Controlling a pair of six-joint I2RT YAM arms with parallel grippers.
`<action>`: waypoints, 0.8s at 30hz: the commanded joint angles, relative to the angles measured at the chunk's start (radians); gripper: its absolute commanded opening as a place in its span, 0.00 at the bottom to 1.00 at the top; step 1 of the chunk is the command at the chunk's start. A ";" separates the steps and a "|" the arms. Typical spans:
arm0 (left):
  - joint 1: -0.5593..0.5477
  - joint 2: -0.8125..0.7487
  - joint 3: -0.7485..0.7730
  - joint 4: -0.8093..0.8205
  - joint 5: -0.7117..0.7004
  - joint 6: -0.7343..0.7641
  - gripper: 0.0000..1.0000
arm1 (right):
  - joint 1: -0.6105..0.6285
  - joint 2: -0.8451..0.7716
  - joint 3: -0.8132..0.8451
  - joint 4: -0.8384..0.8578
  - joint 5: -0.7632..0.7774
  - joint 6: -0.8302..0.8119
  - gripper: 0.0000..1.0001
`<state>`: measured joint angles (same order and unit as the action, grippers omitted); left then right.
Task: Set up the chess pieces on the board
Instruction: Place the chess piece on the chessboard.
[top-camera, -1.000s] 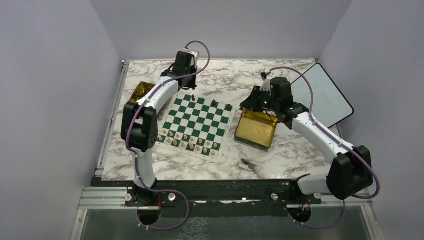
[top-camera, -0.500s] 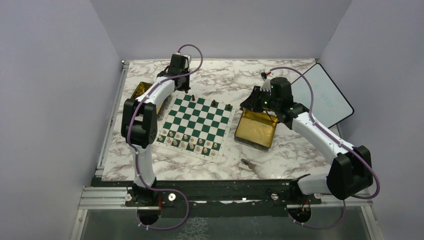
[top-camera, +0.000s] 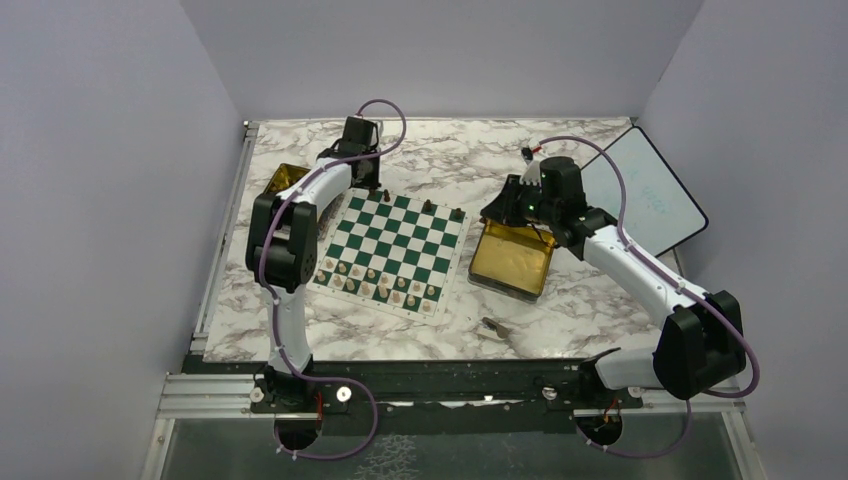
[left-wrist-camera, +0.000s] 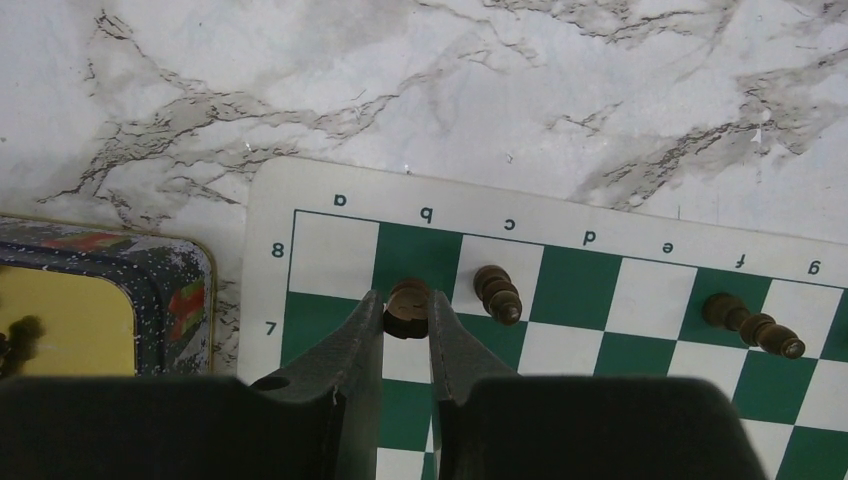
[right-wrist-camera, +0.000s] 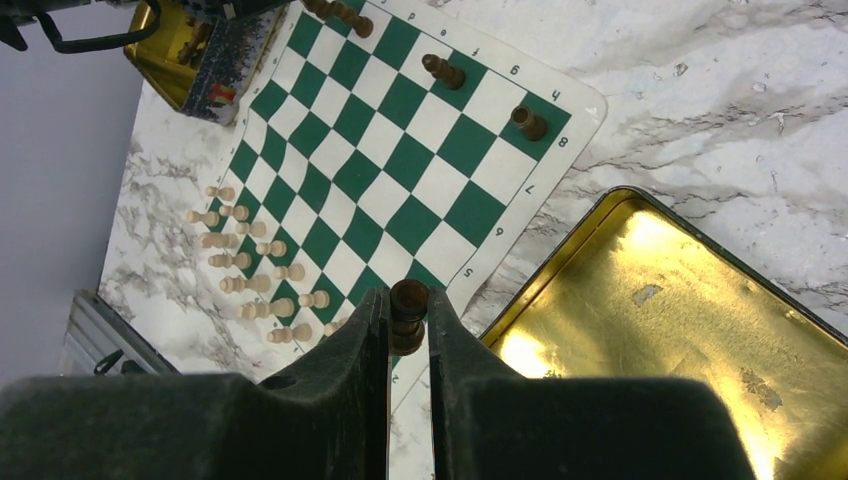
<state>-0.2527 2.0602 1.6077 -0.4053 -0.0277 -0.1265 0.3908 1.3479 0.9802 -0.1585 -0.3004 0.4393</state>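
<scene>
Placing of dark pieces is the step in hand. Our left gripper (left-wrist-camera: 405, 318) pinches a brown piece (left-wrist-camera: 407, 302) over the upper left of the board (left-wrist-camera: 585, 290). Our right gripper (right-wrist-camera: 407, 318) pinches a second brown piece (right-wrist-camera: 408, 300) off the board's right edge, beside the gold tin (right-wrist-camera: 700, 340). Next, we think, each must be lowered upright onto its square.

Dark green and white squares chequer the board (top-camera: 395, 240), framed by a white border. Dark brown chess pieces (left-wrist-camera: 497, 293) stand on it alongside pale beige ones (right-wrist-camera: 236, 284). The table (top-camera: 450, 160) is white marble veined grey. One tin (top-camera: 513, 258) gleams gold inside; the second tin (left-wrist-camera: 190, 290) has dark speckled sides.
</scene>
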 joint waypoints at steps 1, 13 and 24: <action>-0.002 0.025 -0.005 0.038 0.026 0.014 0.17 | 0.003 -0.026 -0.004 0.014 0.007 -0.016 0.12; -0.002 0.050 -0.010 0.066 0.026 0.025 0.17 | 0.003 -0.015 0.002 0.015 -0.007 -0.019 0.12; -0.003 0.055 -0.020 0.078 0.027 0.028 0.19 | 0.003 -0.007 0.000 0.022 -0.014 -0.016 0.13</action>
<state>-0.2527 2.1002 1.6020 -0.3508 -0.0162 -0.1112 0.3908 1.3479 0.9798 -0.1581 -0.3019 0.4358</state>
